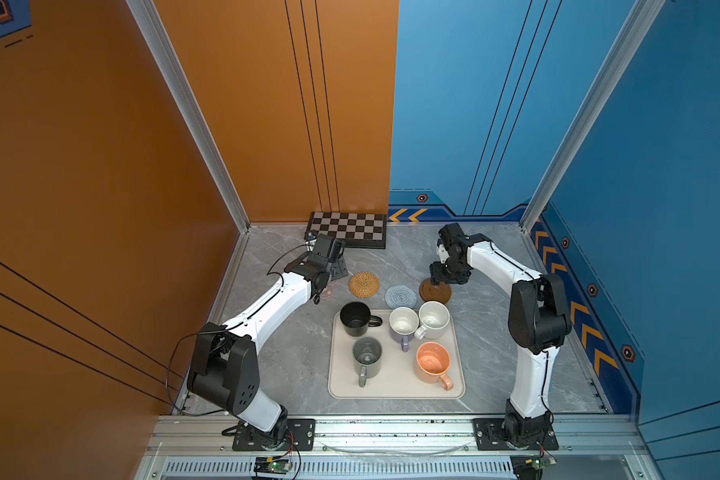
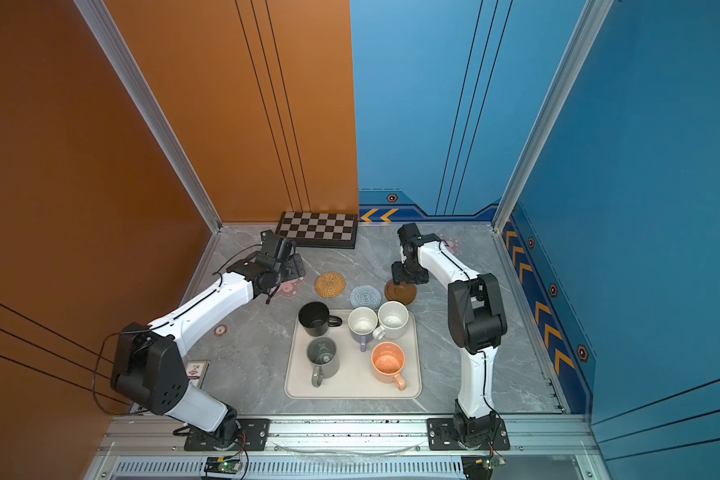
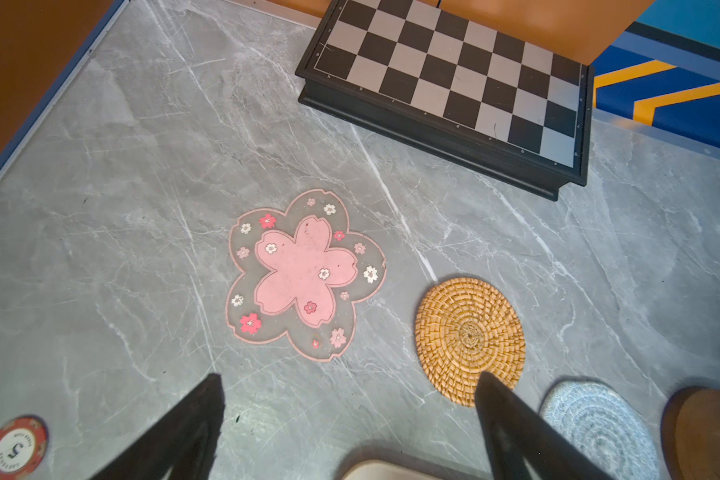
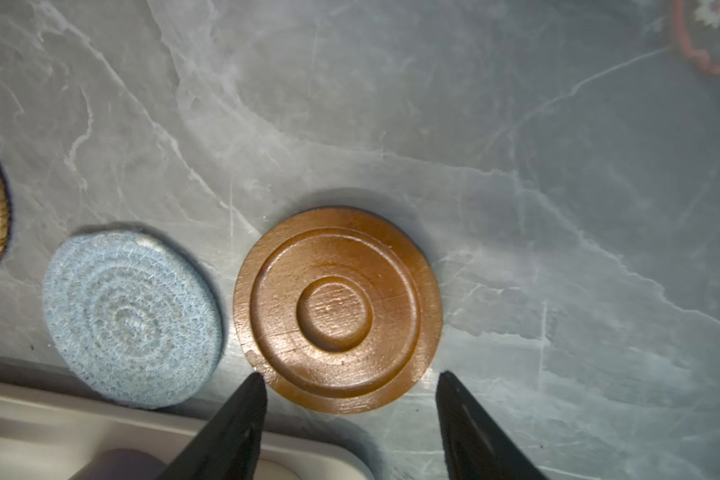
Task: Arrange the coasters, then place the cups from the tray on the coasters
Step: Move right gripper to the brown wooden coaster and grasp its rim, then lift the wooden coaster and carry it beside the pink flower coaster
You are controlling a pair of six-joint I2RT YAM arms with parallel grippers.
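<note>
Three coasters lie in a row behind the tray (image 1: 395,388): woven rattan (image 1: 363,284), light-blue crochet (image 1: 400,297) and dark wooden disc (image 1: 435,291). A pink flower coaster (image 3: 304,274) lies left of the rattan one (image 3: 469,340). Another flower coaster (image 2: 452,243) shows partly behind the right arm. On the tray stand the black (image 1: 355,318), grey (image 1: 366,356), lavender (image 1: 403,324), speckled cream (image 1: 434,319) and peach (image 1: 433,362) cups. My left gripper (image 3: 350,376) hangs open and empty near the pink flower. My right gripper (image 4: 351,373) is open, its fingers straddling the wooden disc's (image 4: 337,309) near edge.
A black-and-grey chequered board (image 1: 348,230) lies against the back wall. A red poker chip (image 2: 220,330) and a small card box (image 2: 196,370) lie on the marble table near the left arm. Orange and blue walls enclose the table on three sides.
</note>
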